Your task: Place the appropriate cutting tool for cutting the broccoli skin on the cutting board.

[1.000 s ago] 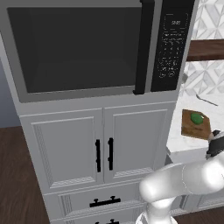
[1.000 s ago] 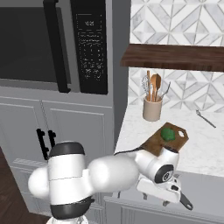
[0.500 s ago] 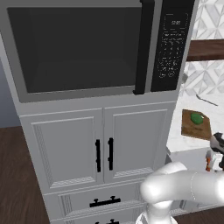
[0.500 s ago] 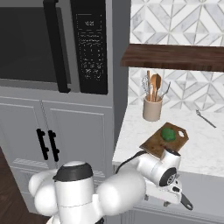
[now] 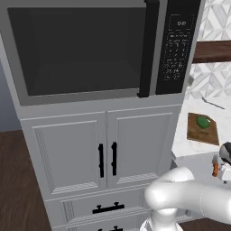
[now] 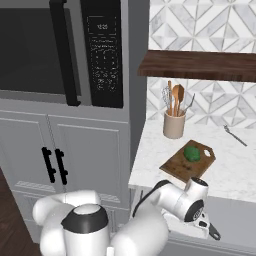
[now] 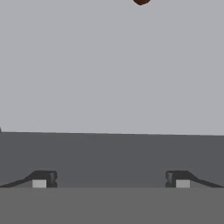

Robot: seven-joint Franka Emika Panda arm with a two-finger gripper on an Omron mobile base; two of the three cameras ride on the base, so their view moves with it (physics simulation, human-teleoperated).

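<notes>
The broccoli (image 6: 192,153) sat on the cutting board (image 6: 177,165), toward its far end, and the cutting board lay on the white marble table (image 6: 150,155) to the right of the tall grey cabinet (image 6: 95,145). The right base view gave what the left one lacked: a beige utensil holder (image 6: 174,125) with wooden spoons and a whisk stood just beyond the board against the patterned wall, and a dark wooden shelf (image 6: 200,65) hung above it. A thin metal utensil (image 6: 235,135) lay on the table far to the right, well apart from the board; whether it was a peeler or a knife could not be told. The left base view showed the board (image 5: 202,129) and the broccoli (image 5: 203,122) small at its right edge, past the microwave (image 5: 90,49) and the double cabinet doors (image 5: 106,151) with black handles. In the right base view the arm bent low in front of the table's near edge, its gripper (image 6: 202,224) below the level of the tabletop and near the board's near corner. The hand view showed the two fingertips (image 7: 43,179) standing far apart with nothing between them, so the jaws were wide, facing a plain grey surface with a small dark brown shape (image 7: 141,1) at the top edge.
</notes>
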